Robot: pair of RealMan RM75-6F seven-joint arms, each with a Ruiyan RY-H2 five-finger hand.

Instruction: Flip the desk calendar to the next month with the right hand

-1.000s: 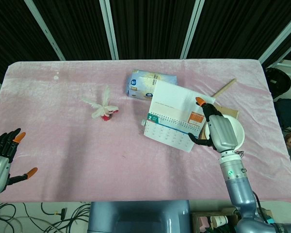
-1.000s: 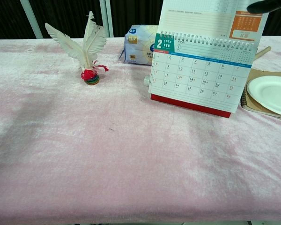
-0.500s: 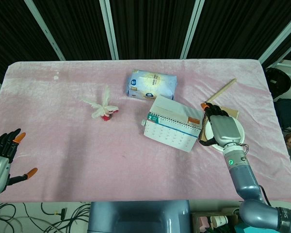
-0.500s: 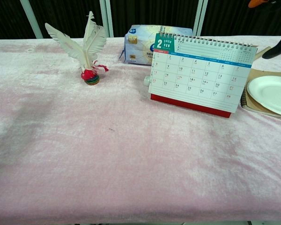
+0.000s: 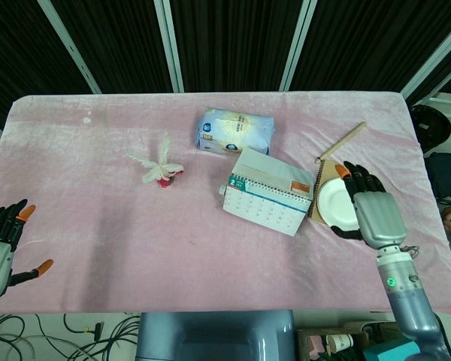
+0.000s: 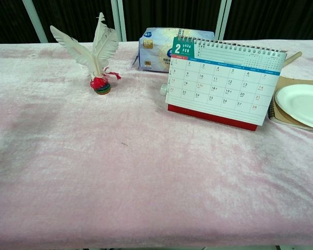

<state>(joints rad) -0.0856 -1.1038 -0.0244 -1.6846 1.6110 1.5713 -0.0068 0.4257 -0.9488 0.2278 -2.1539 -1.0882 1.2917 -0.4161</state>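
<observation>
Pink cloth covers the table (image 5: pixel 98 203), and the calendar (image 5: pixel 267 197) stands near its middle, a little to the right. It shows a February page with a spiral binding along the top edge, and its long side runs across the table, slightly turned. The right hand (image 5: pixel 370 210) is much nearer than the left hand (image 5: pixel 1 244); the calendar lies to its left, apart from it. Both hands hold nothing, fingers spread. The right hand hovers over the white plate (image 6: pixel 302 105).
</observation>
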